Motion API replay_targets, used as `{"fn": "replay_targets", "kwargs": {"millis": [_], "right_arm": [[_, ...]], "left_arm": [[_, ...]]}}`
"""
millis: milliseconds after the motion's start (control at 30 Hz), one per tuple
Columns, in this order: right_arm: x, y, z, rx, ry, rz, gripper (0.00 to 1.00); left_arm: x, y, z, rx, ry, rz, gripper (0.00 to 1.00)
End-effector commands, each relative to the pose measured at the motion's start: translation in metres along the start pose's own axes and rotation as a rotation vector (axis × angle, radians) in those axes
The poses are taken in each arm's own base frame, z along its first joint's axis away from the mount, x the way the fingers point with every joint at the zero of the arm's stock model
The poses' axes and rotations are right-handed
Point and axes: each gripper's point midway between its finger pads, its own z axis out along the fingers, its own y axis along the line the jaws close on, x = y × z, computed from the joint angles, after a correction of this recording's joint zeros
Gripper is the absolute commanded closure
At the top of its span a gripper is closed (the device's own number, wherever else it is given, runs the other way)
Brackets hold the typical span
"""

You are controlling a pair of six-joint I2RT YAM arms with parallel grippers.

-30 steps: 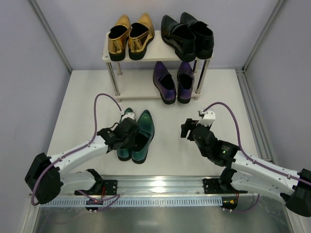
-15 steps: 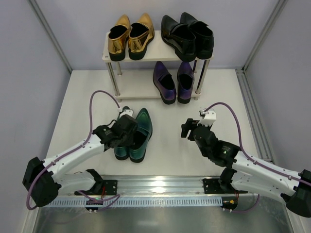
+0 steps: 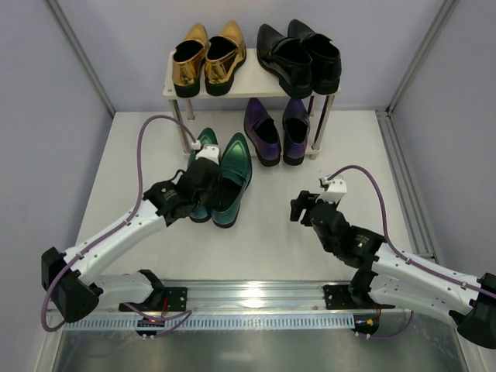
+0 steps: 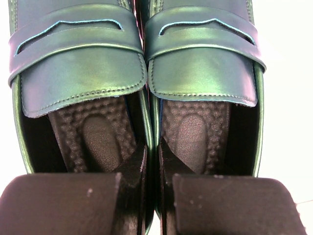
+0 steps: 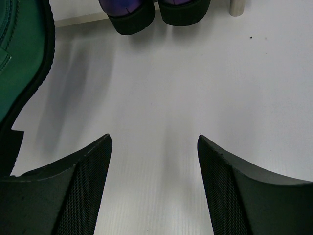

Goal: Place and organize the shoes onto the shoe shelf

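The teal green shoes (image 3: 229,180) hang side by side just in front of the shoe shelf (image 3: 249,87), toes toward its empty lower left bay. My left gripper (image 3: 203,186) is shut on their two inner walls, pinched together, one finger inside each shoe (image 4: 195,63). The gold shoes (image 3: 208,56) and black shoes (image 3: 299,54) stand on the top board. The purple shoes (image 3: 276,129) stand on the lower board at the right, their heels (image 5: 128,19) visible in the right wrist view. My right gripper (image 3: 298,208) hovers open over bare table, holding nothing.
The shelf's thin metal posts (image 3: 179,124) stand at its two ends. Grey walls enclose the table on three sides. A metal rail (image 3: 256,298) with the arm bases runs along the near edge. A teal shoe (image 5: 22,68) shows at the left of the right wrist view.
My left arm has carried the teal green pair forward, away from the near edge and up to the shelf's lower left bay. The right arm has barely moved.
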Motion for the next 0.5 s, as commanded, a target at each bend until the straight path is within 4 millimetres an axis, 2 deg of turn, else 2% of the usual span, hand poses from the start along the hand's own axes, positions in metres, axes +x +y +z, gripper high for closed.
{"fn": "replay_targets", "kwargs": {"millis": [0, 133, 167, 333, 467], "right_arm": [[-0.005, -0.002, -0.003, 0.007, -0.023, 0.030, 0.27], [-0.006, -0.004, -0.005, 0.004, -0.029, 0.033, 0.27], [-0.005, -0.005, -0.005, 0.008, -0.027, 0.030, 0.27], [-0.005, -0.006, -0.006, 0.007, -0.026, 0.019, 0.27], [-0.008, -0.007, -0.008, 0.007, -0.030, 0.012, 0.27]], "left_arm": [[-0.094, -0.018, -0.012, 0.039, -0.295, -0.027, 1.00], [-0.115, -0.026, 0.000, 0.092, -0.319, -0.022, 1.00], [-0.122, -0.022, 0.008, 0.081, -0.328, -0.030, 1.00], [-0.155, -0.003, 0.023, 0.056, -0.369, -0.079, 1.00], [-0.172, 0.007, 0.038, 0.052, -0.380, -0.106, 1.00]]}}
